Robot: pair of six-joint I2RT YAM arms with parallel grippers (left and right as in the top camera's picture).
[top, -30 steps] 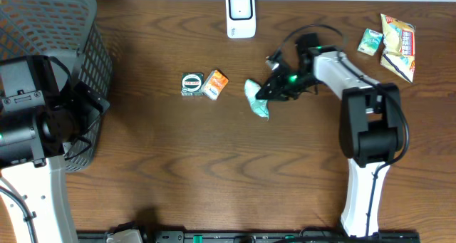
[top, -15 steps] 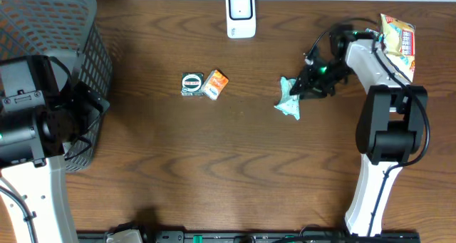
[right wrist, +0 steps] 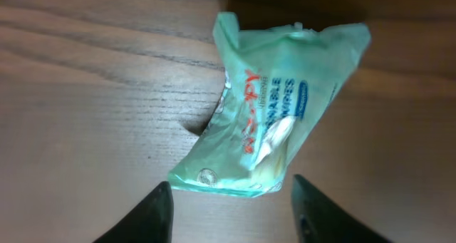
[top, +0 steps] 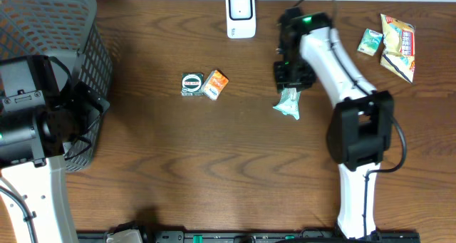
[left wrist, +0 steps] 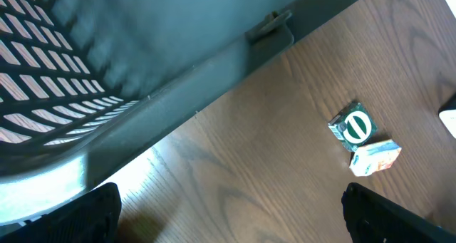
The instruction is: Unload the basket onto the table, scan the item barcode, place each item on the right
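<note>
the green wipes packet (top: 288,104) lies flat on the wooden table (top: 235,172), just in front of the white scanner (top: 241,13) and a little to its right, printed side up. the right gripper (top: 291,79) hangs directly over the packet's scanner-side end with its jaws parted and nothing in them. from the right wrist, the packet (right wrist: 274,107) rests on the wood ahead of the two dark fingertips (right wrist: 160,209), which stand apart and clear of it. in front of the scanner and to its left, a small green-labelled box (top: 192,84) touches an orange-and-white box (top: 214,84). far to the scanner's left, the left gripper (left wrist: 235,221) is spread wide and empty beside the mesh basket (top: 43,29). well to the scanner's right sit two snack packets (top: 397,43).
</note>
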